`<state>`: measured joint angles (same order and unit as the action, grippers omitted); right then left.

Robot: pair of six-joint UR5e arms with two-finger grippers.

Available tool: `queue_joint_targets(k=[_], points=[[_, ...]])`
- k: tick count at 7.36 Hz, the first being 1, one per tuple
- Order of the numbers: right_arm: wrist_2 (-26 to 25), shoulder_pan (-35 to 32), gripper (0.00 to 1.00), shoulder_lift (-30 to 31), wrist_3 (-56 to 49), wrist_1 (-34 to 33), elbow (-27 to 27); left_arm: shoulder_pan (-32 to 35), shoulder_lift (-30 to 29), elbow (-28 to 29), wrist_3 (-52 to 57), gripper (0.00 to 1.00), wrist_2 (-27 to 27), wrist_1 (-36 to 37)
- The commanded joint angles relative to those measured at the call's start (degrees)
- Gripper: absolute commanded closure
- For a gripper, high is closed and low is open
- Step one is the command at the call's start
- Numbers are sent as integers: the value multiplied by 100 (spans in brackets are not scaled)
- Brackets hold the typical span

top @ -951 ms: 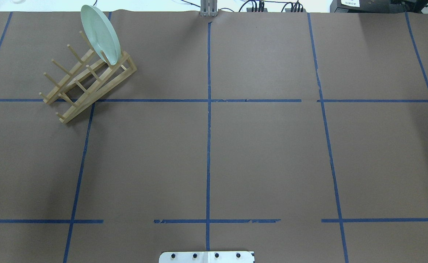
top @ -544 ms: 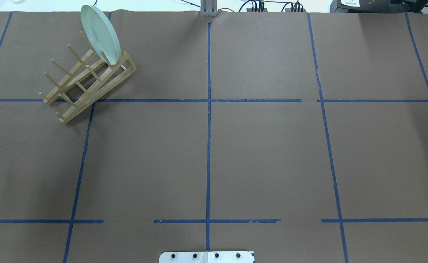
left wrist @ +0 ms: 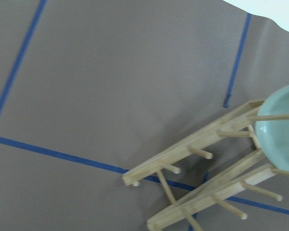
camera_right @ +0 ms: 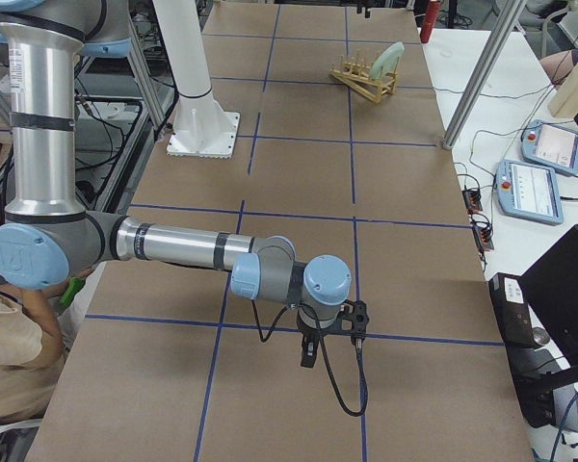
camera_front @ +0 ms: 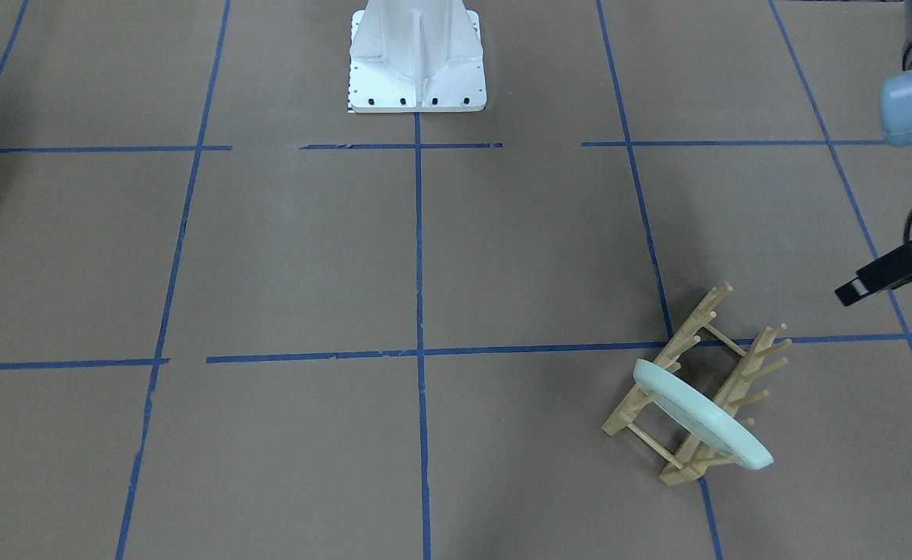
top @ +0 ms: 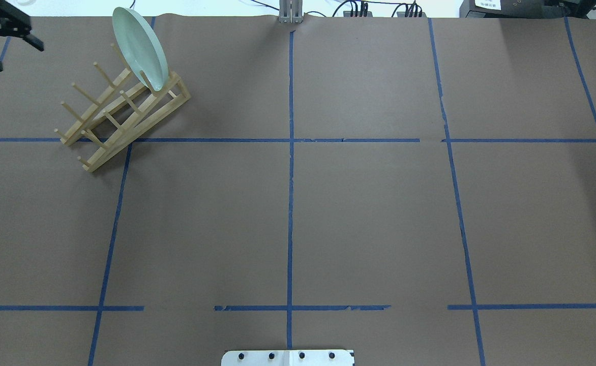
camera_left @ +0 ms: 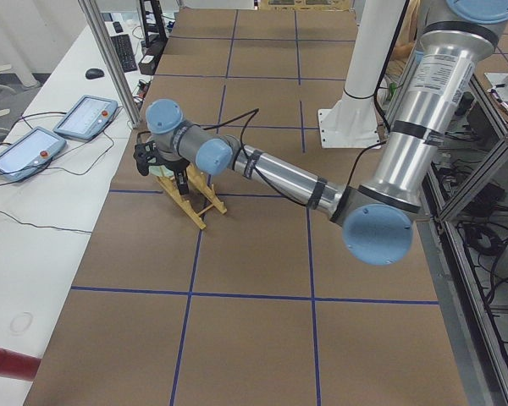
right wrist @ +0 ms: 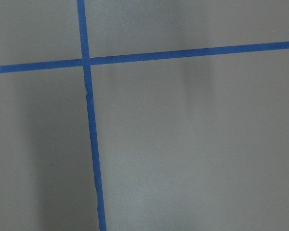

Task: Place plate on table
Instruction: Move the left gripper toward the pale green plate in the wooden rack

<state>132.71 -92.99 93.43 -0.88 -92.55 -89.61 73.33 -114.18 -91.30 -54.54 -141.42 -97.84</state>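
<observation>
Checking the front-facing view, I saw the plate (camera_front: 701, 416) standing on edge in the wooden rack (camera_front: 724, 342) on the table (camera_front: 285, 249), overhead, my left gripper (top: 22, 59) spread wide beside the rack, clear of the plate, right-side view, my right gripper (camera_right: 318, 351) far off, grip open.

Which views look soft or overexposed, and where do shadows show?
Right wrist-mounted: the table is soft and grainy, with faint vertical shadow streaks. Left wrist-mounted: slightly soft, the plate cropped at the right edge, top-right corner blown white. Exterior front-facing: sharp, a faint shadow beside the rack.
</observation>
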Motion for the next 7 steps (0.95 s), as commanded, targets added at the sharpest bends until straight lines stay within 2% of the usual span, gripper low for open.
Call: queue_joint_targets(k=[1,3,5,7], points=[[0,0,0,0,0,0,-4,-346,-447,243,-855,0,448,-190],[0,0,0,0,0,0,-4,-486,-1103,1198,-1164,0,466,-568],[0,0,0,0,0,0,-4,-487,-1290,1263,-1513,0,466,-727],[0,0,0,0,0,0,-4,-487,-1308,1394,-2626,0,544,-1716]])
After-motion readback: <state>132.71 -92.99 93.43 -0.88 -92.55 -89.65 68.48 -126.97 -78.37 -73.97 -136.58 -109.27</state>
